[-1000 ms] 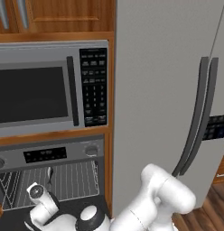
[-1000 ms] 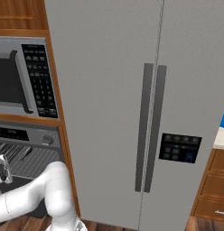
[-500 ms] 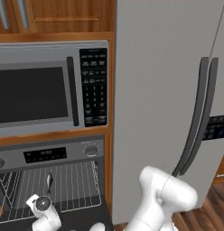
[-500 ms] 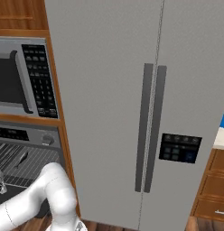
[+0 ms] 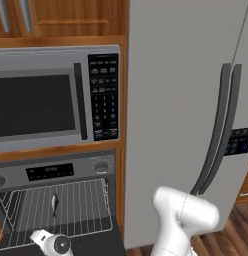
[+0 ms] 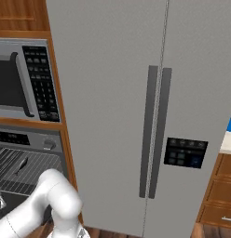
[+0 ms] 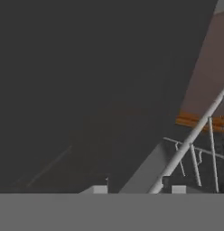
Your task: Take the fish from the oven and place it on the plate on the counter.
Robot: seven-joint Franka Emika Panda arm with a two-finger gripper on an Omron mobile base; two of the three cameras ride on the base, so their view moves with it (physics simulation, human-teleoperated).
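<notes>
The oven stands open below the microwave, its wire rack showing. On the rack lies the small silver-grey fish, also seen from the other side as the fish. My gripper hangs low at the rack's front edge, just below and in front of the fish, apart from it. In the hand view the gripper has two pale tips apart at the bottom, nothing held, looking into the dark oven past the rack's bars. The plate is out of view.
A steel microwave with a keypad sits above the oven. A tall grey fridge with twin handles stands to the right. Wooden drawers under a pale counter edge show at the far right.
The hand has sunk from in front of the rack down to its front edge. The fish still lies in the same spot on the rack. The jaws have drawn closer together.
</notes>
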